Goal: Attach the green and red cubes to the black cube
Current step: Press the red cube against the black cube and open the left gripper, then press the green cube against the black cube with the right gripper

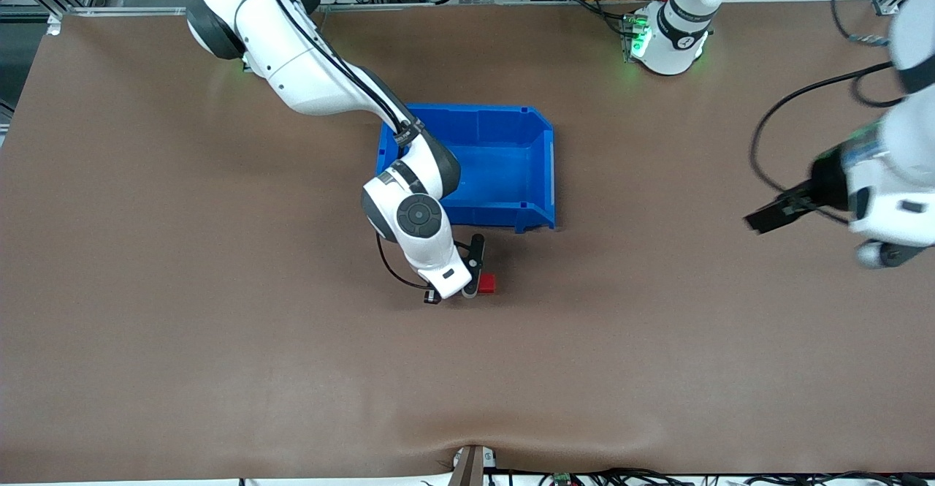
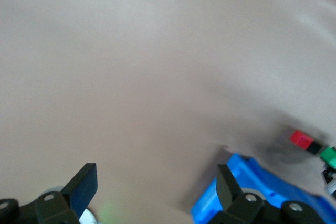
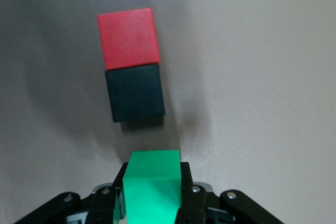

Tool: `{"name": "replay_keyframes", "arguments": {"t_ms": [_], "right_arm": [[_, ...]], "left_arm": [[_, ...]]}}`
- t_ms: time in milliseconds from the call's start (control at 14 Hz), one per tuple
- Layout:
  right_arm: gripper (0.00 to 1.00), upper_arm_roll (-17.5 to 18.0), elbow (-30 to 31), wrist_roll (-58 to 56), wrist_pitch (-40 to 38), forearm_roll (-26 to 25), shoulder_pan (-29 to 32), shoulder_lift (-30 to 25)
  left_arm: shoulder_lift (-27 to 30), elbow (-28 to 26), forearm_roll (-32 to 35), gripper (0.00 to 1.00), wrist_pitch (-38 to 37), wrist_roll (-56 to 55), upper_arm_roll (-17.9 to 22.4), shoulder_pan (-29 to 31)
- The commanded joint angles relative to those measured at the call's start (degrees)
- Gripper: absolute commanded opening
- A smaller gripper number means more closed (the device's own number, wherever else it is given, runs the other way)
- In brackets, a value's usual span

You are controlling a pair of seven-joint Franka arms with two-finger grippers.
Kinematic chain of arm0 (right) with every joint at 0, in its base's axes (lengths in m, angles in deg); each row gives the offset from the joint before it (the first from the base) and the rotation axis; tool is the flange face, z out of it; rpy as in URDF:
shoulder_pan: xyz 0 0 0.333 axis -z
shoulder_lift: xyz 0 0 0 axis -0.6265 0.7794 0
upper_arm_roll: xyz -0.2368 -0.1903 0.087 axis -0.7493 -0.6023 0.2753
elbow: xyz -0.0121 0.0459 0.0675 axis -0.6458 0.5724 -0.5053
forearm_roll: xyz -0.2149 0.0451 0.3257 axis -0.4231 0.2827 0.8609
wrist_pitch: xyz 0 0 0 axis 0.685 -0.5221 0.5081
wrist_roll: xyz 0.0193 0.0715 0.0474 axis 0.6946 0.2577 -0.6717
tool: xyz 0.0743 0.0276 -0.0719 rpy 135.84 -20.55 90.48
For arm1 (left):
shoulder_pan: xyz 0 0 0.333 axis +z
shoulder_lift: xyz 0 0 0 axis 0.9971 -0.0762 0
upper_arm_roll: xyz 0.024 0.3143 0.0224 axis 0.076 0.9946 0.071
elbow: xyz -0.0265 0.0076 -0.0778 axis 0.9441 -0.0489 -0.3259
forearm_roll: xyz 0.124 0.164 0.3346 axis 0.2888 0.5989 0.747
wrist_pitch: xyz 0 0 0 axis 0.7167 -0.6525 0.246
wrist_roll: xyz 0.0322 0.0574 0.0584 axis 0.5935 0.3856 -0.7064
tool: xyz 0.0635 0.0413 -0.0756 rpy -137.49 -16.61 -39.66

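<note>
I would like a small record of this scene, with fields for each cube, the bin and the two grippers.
red cube: on the table, touching the black cube
black cube: on the table, joined to red, apart from green
green cube: held, not yet touching black
blue bin: farther from the front camera than the cubes
right gripper: jaws shut on the green cube, low beside the black cube
left gripper: jaws open, moving high over the table at the left arm's end
</note>
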Motion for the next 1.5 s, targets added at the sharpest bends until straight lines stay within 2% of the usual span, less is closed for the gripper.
{"name": "replay_keyframes", "arguments": {"t_ms": [0,429,929,1000,1071,1214,1357,1429], "right_arm": [[0.0,-0.4,-2.3,1.7,-0.4,-1.2,-0.8,1.6],[0.0,-0.3,-2.5,3.0,1.9,-1.1,-1.0,2.7],[0.0,-0.3,-2.8,5.7,3.2,-1.1,-2.2,3.2],[0.43,-0.4,-2.7,5.7,4.1,-1.4,-2.5,3.2],[0.99,-0.4,-2.5,5.7,4.6,-1.4,-2.4,3.2],[1.0,-0.3,-2.5,5.7,4.7,-1.4,-2.1,3.2],[1.0,-0.3,-2.4,5.6,4.3,-1.3,-1.7,2.8],[1.0,-0.3,-2.3,5.6,4.0,-1.0,-1.5,2.5]], "left_arm": [[4.9,-5.4,0.8,1.0,-0.2,7.2,-0.6,1.8],[7.2,-6.3,0.8,1.0,-3.1,14.1,-0.6,4.4],[11.2,-7.8,0.8,1.0,-1.9,14.4,-0.7,4.8],[12.8,-10.1,0.3,1.0,-0.7,14.4,-0.9,4.9],[15.5,-14.3,0.3,1.0,2.0,14.4,-0.9,4.9],[20.4,-22.4,0.5,1.0,7.4,14.4,-0.9,4.9],[21.8,-24.4,0.5,1.0,7.5,14.5,-1.6,5.1],[23.3,-26.3,0.6,1.0,8.0,14.5,-3.3,5.9]]}}
